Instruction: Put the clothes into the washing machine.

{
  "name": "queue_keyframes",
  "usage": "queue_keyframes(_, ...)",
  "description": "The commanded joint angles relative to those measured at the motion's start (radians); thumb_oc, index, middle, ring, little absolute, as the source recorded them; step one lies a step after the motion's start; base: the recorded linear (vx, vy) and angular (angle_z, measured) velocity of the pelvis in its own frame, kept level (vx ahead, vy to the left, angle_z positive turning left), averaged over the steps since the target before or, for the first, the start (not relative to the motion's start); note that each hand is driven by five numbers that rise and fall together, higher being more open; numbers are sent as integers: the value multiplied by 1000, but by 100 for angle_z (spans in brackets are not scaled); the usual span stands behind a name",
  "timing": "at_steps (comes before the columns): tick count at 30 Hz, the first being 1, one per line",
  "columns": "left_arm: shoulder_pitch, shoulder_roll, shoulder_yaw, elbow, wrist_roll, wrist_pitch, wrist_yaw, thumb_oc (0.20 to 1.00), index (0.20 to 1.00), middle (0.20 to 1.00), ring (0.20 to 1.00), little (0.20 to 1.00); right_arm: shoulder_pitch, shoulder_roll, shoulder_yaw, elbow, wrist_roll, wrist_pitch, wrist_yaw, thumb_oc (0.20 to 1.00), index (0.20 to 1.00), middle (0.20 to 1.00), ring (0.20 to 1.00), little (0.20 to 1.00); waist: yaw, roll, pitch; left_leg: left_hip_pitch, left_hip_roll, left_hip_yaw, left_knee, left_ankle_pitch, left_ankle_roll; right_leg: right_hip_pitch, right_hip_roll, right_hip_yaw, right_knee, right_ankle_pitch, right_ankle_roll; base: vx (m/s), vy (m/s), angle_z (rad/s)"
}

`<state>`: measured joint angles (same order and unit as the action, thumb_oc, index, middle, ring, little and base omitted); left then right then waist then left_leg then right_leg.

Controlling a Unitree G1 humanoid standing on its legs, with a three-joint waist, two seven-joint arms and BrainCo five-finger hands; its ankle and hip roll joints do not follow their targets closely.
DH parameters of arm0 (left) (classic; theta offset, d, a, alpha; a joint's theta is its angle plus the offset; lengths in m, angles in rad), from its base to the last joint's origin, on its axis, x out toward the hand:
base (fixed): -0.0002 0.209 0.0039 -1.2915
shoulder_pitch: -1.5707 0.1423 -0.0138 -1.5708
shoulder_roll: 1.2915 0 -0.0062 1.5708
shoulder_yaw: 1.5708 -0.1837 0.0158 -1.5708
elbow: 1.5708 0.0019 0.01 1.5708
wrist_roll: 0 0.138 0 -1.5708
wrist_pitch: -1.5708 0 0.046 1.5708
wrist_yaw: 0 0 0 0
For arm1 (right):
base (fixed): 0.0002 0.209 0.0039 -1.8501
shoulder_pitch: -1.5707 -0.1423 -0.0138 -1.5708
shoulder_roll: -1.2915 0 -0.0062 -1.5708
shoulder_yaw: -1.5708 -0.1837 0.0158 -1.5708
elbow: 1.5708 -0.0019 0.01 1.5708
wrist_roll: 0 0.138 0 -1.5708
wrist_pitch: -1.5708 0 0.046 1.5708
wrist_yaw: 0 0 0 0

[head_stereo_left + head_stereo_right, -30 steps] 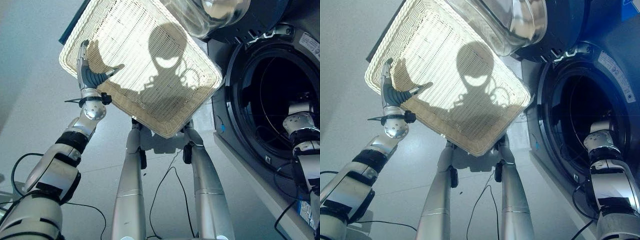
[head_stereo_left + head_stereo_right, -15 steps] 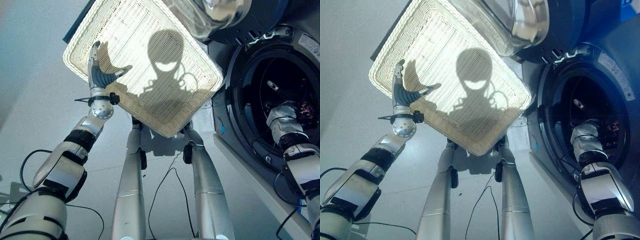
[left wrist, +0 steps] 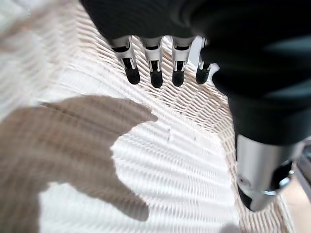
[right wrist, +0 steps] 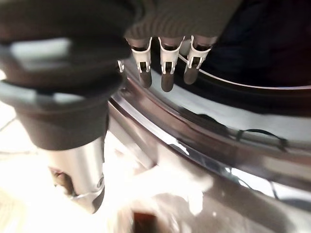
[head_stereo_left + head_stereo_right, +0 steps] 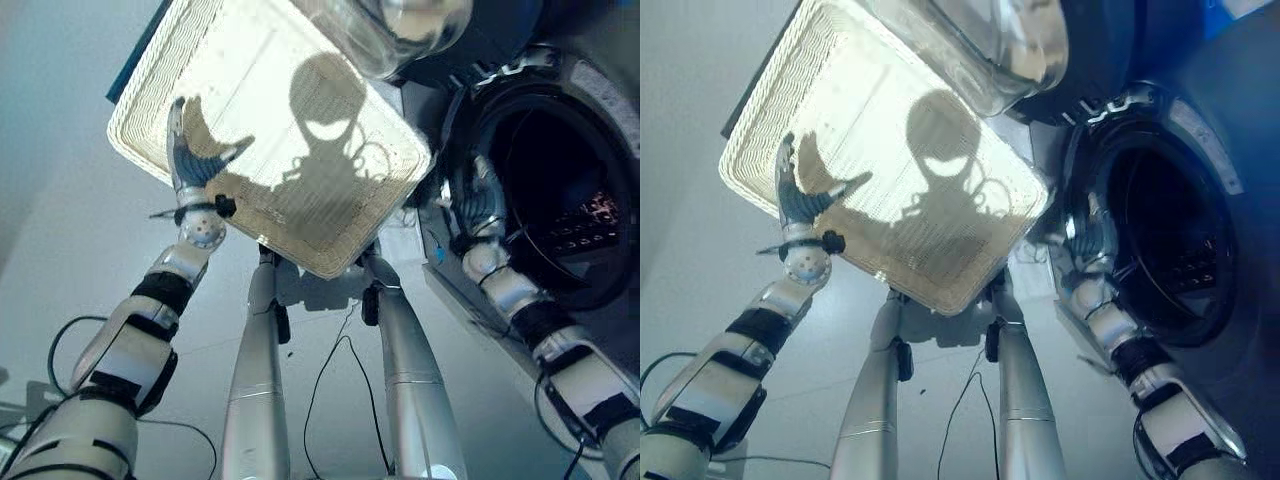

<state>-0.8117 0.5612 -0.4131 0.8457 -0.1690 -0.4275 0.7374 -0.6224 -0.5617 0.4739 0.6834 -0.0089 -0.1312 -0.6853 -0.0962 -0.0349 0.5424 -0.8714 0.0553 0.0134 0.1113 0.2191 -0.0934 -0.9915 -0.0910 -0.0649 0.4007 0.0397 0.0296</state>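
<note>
Wicker basket (image 5: 300,90), pale and rectangular, sits on the floor to the left of the washing machine (image 5: 560,200), its woven bottom bare. Left hand (image 5: 188,155): arm reaching forward from the lower left, hand raised over the basket's left near part, fingers straight and spread, thumb held out to the right, holding nothing; the left wrist view shows its dark fingertips (image 3: 154,77) in a row just above the weave, not clearly touching it. Right hand (image 5: 478,205): arm coming up from the lower right, hand held at the left rim of the machine's round opening (image 5: 1160,240), fingers straight and together, pointing away from the robot, empty; the right wrist view has its fingertips (image 4: 166,80) hanging just in front of the shiny door ring (image 4: 204,126). Glass door (image 5: 980,45) of the machine: swung open, overhanging the basket's far right corner. Clothes: none show inside the drum, only pale marks of light on its right side.
</note>
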Motion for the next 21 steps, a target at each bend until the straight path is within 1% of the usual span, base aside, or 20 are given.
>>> queue_keyframes(1,33,-39,67,15,13,-68,8,1000,1000,1000,1000,1000,83,-17,16,-10,-38,-8,-10,1000,1000,1000,1000,1000,3,-17,-22,45,-57,36,100,-132,-2,113,47,-35,-168,97,94,-22,44,-6)
queue_keyframes(4,99,-57,87,45,16,-74,-27,1000,1000,1000,1000,1000,159,11,15,17,-67,-27,-6,1000,1000,1000,1000,1000,7,-19,-22,141,-52,38,69,-138,-1,200,39,-32,-191,91,98,-23,53,-4)
queue_keyframes(8,211,-88,102,93,37,-66,-119,1000,1000,1000,1000,1000,242,40,-9,87,-46,-57,39,1000,1000,1000,1000,1000,31,-12,-22,297,-53,26,24,-146,-1,349,24,-30,-224,80,106,2,23,-3)
queue_keyframes(9,273,-106,105,103,49,-52,-176,1000,1000,1000,1000,1000,281,56,-20,109,-73,-67,61,1000,1000,1000,1000,1000,43,-8,-22,377,-51,21,-5,-147,-1,427,17,-31,-243,74,113,50,5,-1)
queue_keyframes(10,315,-116,97,117,74,-48,-212,1000,1000,1000,1000,1000,305,64,-25,124,-76,-74,70,1000,1000,1000,1000,1000,53,-5,-22,438,-48,21,-34,-143,-1,488,12,-33,-262,72,118,32,0,-1)
queue_keyframes(11,335,-121,92,120,77,-44,-228,1000,1000,1000,1000,1000,316,66,-27,128,-75,-76,76,1000,1000,1000,1000,1000,57,-2,-22,465,-47,21,-44,-142,-1,515,9,-34,-270,70,121,51,-3,-4)
queue_keyframes(13,428,-145,72,147,97,-48,-279,1000,1000,1000,1000,1000,370,73,-46,149,-81,-92,112,1000,1000,1000,1000,1000,69,9,-22,600,-42,29,-99,-142,-5,658,-2,-41,-324,68,131,46,17,-2)
queue_keyframes(14,443,-149,70,154,90,-47,-292,1000,1000,1000,1000,1000,378,75,-50,155,-84,-95,120,1000,1000,1000,1000,1000,70,11,-24,621,-41,30,-108,-142,-6,681,-4,-43,-333,68,131,43,29,1)
queue_keyframes(16,516,-164,66,186,69,-46,-346,1000,1000,1000,1000,1000,425,91,-64,188,-99,-118,166,1000,1000,1000,1000,1000,71,19,-80,689,-38,36,-144,-140,-9,757,-11,-49,-372,70,134,93,29,6)
queue_keyframes(18,563,-171,69,209,54,-46,-388,1000,1000,1000,1000,1000,452,107,-73,220,-119,-126,190,1000,1000,1000,1000,1000,72,22,-117,727,-37,39,-158,-140,-11,801,-13,-51,-389,68,135,138,3,13)
queue_keyframes(19,611,-179,78,240,39,-46,-428,1000,1000,1000,1000,1000,485,125,-86,266,-108,-138,239,1000,1000,1000,1000,1000,73,23,-161,764,-35,43,-166,-143,-10,846,-16,-53,-399,64,137,205,-26,8)
queue_keyframes(21,665,-186,99,278,-1,-32,-485,1000,1000,1000,1000,1000,519,153,-104,340,-95,-140,301,1000,1000,1000,1000,1000,78,23,-214,806,-33,46,-175,-147,-8,893,-18,-60,-409,57,138,203,-40,6)
